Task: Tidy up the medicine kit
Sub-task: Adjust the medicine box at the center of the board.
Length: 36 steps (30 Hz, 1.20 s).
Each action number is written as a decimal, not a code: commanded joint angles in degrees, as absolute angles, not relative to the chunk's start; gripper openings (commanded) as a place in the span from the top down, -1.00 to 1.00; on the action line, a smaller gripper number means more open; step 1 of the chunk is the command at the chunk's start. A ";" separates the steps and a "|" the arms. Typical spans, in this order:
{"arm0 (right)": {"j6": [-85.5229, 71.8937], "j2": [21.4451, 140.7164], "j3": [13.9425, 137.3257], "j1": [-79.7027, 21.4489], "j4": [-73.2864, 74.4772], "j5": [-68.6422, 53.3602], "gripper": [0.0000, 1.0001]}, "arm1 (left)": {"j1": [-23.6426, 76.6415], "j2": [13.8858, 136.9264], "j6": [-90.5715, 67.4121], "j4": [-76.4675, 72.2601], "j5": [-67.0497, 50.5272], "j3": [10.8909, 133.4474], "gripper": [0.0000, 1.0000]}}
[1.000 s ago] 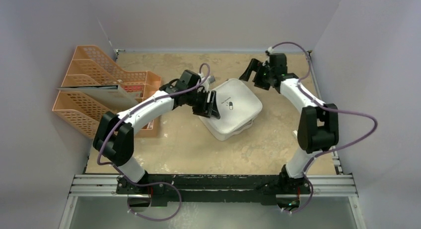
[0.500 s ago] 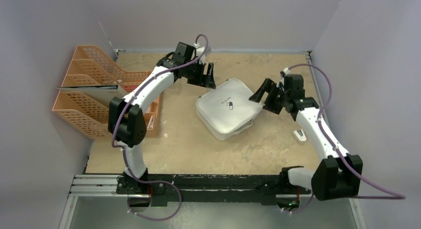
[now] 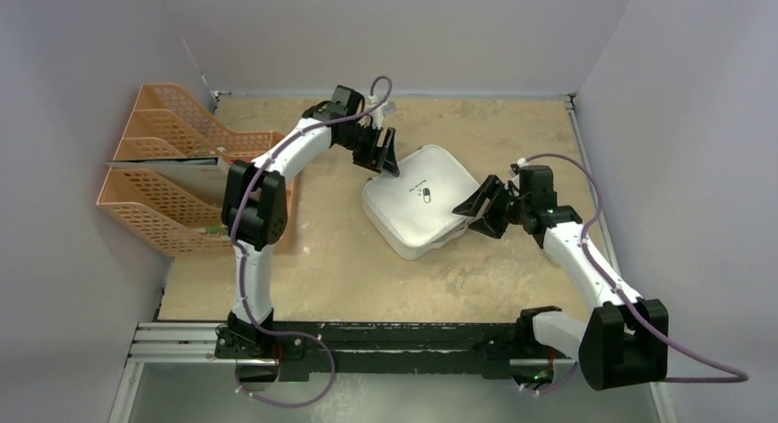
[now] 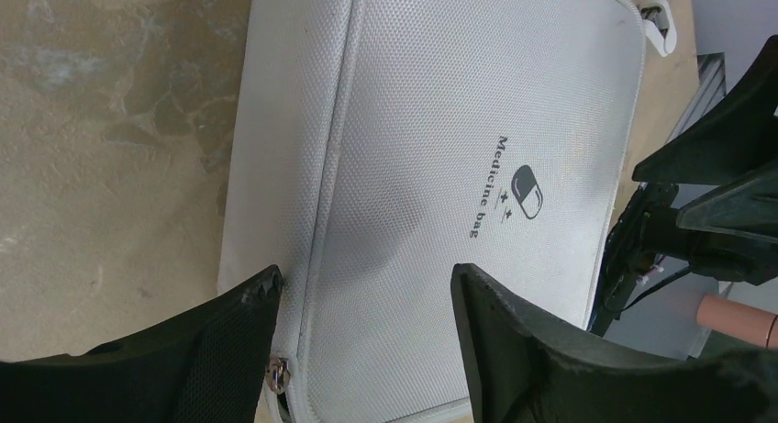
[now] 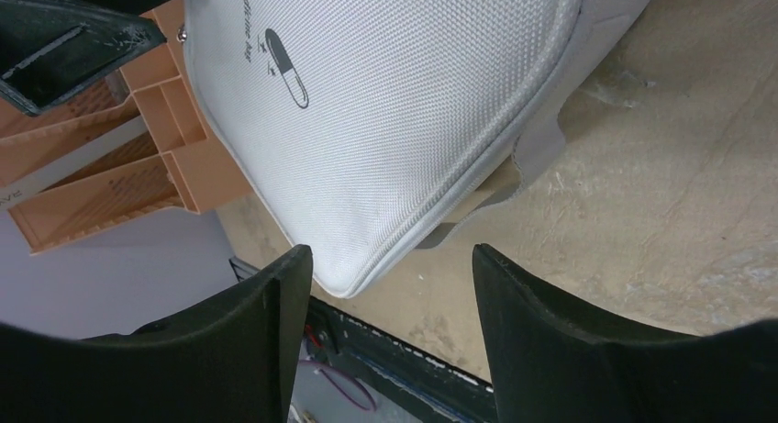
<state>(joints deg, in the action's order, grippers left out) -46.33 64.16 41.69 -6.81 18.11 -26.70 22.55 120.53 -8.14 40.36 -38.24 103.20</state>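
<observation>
At the table's nine o'clock side stand the orange mesh trays (image 3: 161,171). Toward mid-table, the left gripper (image 3: 383,159) hangs over the eleven o'clock corner of the medicine kit (image 3: 413,219), jaws spread, with the zip pull (image 4: 275,373) beside one finger. At the kit's three o'clock corner the right gripper (image 3: 475,212) stands released, and that corner sits between its jaws without touching them.

Trays (image 3: 174,180) block left side. Kit (image 3: 417,214) mid-table, left gripper (image 3: 383,164) at its far corner, right gripper (image 3: 470,218) at its right. Table (image 3: 367,281) near side open.
</observation>
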 commanded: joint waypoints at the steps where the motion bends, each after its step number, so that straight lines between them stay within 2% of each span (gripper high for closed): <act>1: -48.56 65.73 41.41 -7.32 13.16 -28.61 -0.30 | 22.06 121.89 -6.83 40.50 -43.49 105.77 -0.30; 9: -48.25 71.57 41.23 -7.55 7.69 -29.22 0.12 | 22.06 120.90 -5.29 45.01 -44.15 102.83 -0.18; 18: -46.62 78.92 43.98 -7.98 5.84 -26.88 0.14 | 22.06 114.81 -4.94 50.04 -42.38 96.23 -0.16; 24: -43.63 85.25 48.57 -8.69 3.66 -27.70 0.15 | 22.06 107.69 -8.16 45.70 -41.82 87.74 -0.13; 30: -39.40 92.11 57.58 -8.72 5.99 -24.51 0.18 | 22.14 100.48 -16.37 35.20 -46.12 78.11 -0.09; 36: -37.51 102.28 68.27 -8.84 6.51 -26.29 0.25 | 22.15 98.65 -18.32 32.02 -46.05 76.40 -0.08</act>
<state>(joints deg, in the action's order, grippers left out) -40.36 98.00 61.71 -8.36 7.05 -26.52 21.76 101.14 -14.98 37.76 -43.22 76.62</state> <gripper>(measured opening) 0.390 0.545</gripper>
